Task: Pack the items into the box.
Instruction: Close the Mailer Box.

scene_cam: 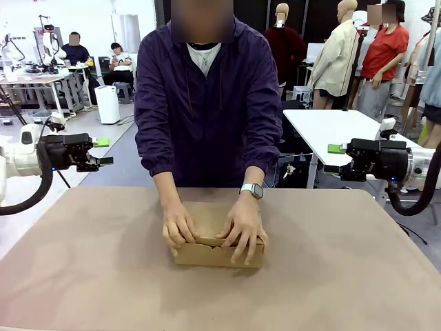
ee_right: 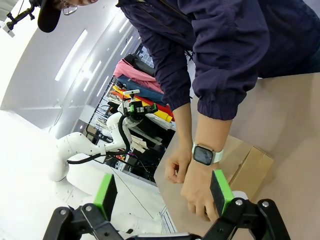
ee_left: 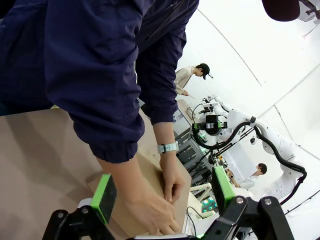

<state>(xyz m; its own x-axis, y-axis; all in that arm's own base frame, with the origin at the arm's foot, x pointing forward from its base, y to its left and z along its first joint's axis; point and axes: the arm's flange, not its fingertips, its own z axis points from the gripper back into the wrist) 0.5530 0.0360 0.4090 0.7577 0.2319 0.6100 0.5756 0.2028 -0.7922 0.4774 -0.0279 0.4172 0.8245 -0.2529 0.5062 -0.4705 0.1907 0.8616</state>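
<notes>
two hands of the person press down on the box [scene_cam: 219,252], which sits in the middle of the brown table [scene_cam: 83,262], a bit toward the person's side. the box is brown cardboard and its lid is down. one hand [scene_cam: 178,227] lies on the box's left part and the other hand [scene_cam: 242,231] lies on its right part, with fingers curled over the front edge. that second arm wears a watch [scene_cam: 252,190] with a pale band. the person wears a dark purple jacket [scene_cam: 207,103] and leans over the table from the far side.

the left gripper [scene_cam: 103,152] hangs in the air past the table's left edge, well apart from the box. its fingers are spread wide with nothing between them (the left wrist view shows the green pads [ee_left: 103,197] far apart). past those pads you can see the person's hands on the box [ee_left: 150,165].

the right gripper [scene_cam: 333,158] hangs in the air past the table's right edge, also well apart from the box. its fingers are spread wide too, and they hold nothing. in the right wrist view its green pads [ee_right: 221,191] stand on both sides of the person's hand [ee_right: 200,192] and watch [ee_right: 204,155], but they are far off from them and do not touch. the box [ee_right: 252,167] shows behind that wrist.

the pouch, the stapler and the knife cannot be seen with the lid down.
</notes>
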